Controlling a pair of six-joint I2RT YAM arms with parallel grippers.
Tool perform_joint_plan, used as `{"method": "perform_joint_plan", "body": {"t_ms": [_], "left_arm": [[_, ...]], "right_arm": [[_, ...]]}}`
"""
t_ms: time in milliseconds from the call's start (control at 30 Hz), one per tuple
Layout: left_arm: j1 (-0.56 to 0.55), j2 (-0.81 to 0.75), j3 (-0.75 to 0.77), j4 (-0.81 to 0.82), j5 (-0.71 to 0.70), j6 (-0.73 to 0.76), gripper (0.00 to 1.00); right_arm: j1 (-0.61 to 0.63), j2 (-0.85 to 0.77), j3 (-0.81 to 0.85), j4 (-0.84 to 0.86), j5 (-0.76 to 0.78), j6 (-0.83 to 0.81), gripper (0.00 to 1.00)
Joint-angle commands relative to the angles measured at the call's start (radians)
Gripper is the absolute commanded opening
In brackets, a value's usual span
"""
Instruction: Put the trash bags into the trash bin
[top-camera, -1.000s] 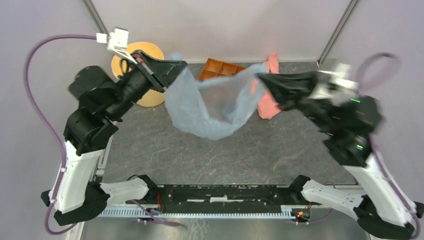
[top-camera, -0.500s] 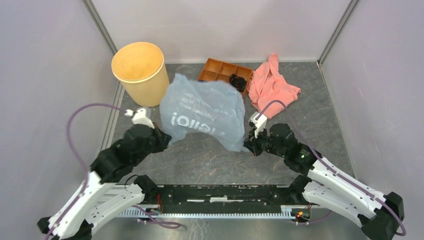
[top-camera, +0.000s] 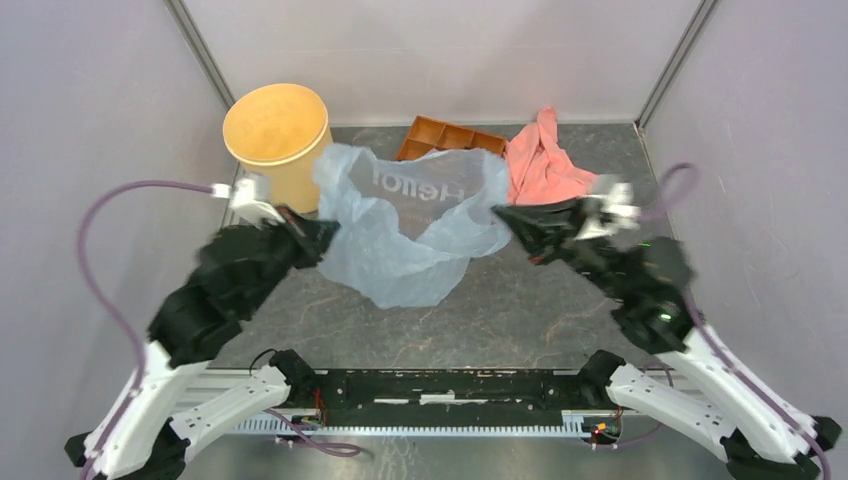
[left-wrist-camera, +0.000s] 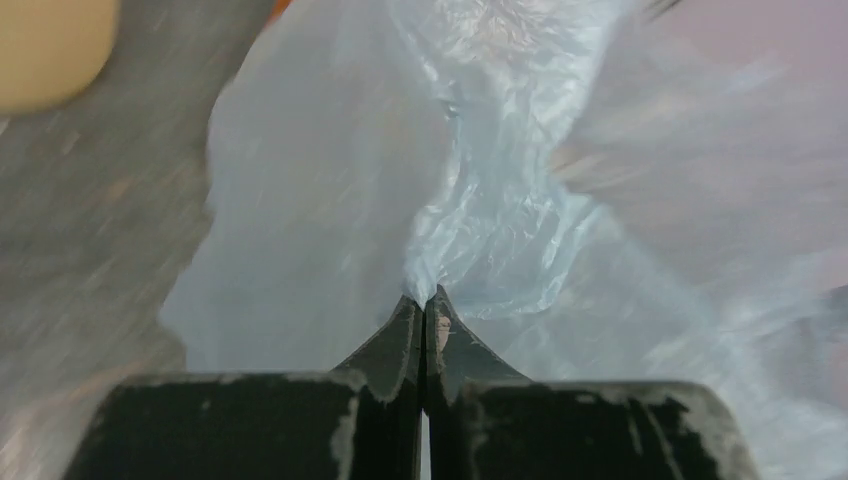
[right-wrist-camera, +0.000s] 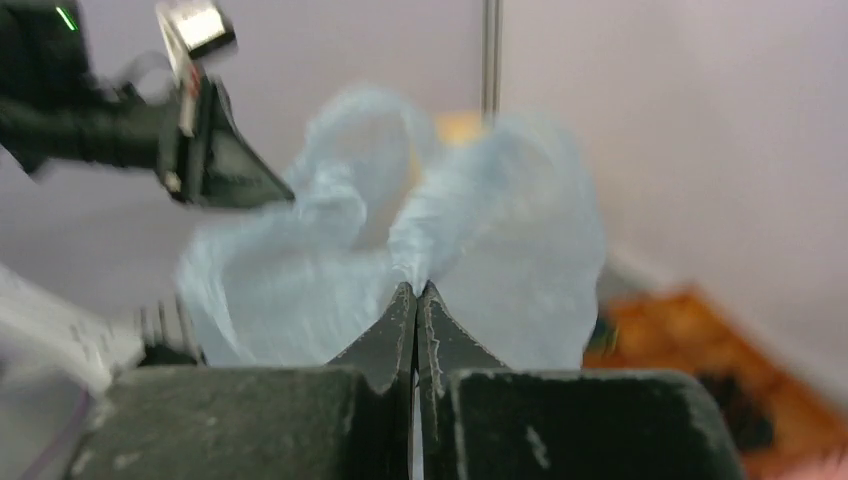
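The trash bin (top-camera: 276, 125) stands upright at the far left corner of the table (top-camera: 560, 300), its mouth open and nothing in it that shows. Just to its right, the left claw (top-camera: 328, 230) is pinched tight on a fold of the trash bag (top-camera: 400, 250); the left wrist view shows the film bunched between closed tips. The bag hangs spread across the middle of the table, sagging toward the near edge, its far left edge close by the bin. The right claw (top-camera: 503, 212) is likewise clamped on the opposite edge of the bag. This looks like shaking the bag open. Next, both arms likely need to keep spreading the bag open over the middle of the table, then the right claw can let go and take a new hold.
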Motion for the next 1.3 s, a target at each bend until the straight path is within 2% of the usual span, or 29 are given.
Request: {"method": "perform_joint_plan", "body": {"t_ms": [0,67,133,200,300,367,433,500,567,700,800,900,1133,1267], "left_arm": [[0.000,0.025,-0.248,-0.307,-0.100,-0.128,0.02],[0.000,-0.022,-0.301,-0.314,-0.048,-0.146,0.02],[0.000,-0.092,-0.263,-0.284,-0.032,-0.128,0.02],[0.000,-0.125,-0.131,-0.222,-0.040,-0.073,0.02],[0.000,-0.092,0.074,-0.137,-0.034,0.009,0.02],[0.000,-0.096,0.121,-0.080,-0.045,0.044,0.02],[0.000,-0.133,0.067,-0.049,-0.120,0.033,0.02],[0.000,-0.162,-0.028,-0.112,-0.221,-0.057,0.02],[-0.002,-0.148,-0.109,-0.210,-0.233,-0.118,0.02],[-0.002,-0.150,-0.160,-0.217,-0.094,-0.066,0.02],[-0.002,-0.165,-0.109,-0.130,-0.034,0.010,0.02],[-0.002,-0.101,-0.029,-0.040,0.062,0.061,0.02],[-0.002,0.148,-0.005,0.218,0.366,0.020,0.02],[-0.002,0.242,-0.028,0.281,0.406,-0.015,0.02]], "right_arm": [[0.000,0.153,-0.299,-0.177,-0.038,0.093,0.00],[0.000,0.166,-0.306,-0.225,-0.047,0.069,0.00],[0.000,0.147,-0.229,-0.261,0.007,0.019,0.00],[0.000,0.131,-0.115,-0.259,0.035,-0.031,0.00],[0.000,0.144,0.050,-0.224,-0.032,-0.066,0.00],[-0.001,0.156,0.084,-0.178,-0.094,-0.063,0.00],[0.000,0.162,0.031,-0.144,-0.093,-0.050,0.00],[0.000,0.176,-0.046,-0.162,-0.038,-0.018,0.01],[0.000,0.184,-0.132,-0.171,-0.038,0.006,0.01],[0.000,0.159,-0.158,-0.213,0.002,-0.004,0.00],[0.000,0.169,-0.084,-0.223,0.012,-0.030,0.01],[0.000,0.231,0.012,-0.208,-0.068,-0.008,0.00],[0.003,0.348,0.014,0.132,-0.302,0.259,0.00],[0.010,0.378,-0.025,0.218,-0.292,0.357,0.02]]}}
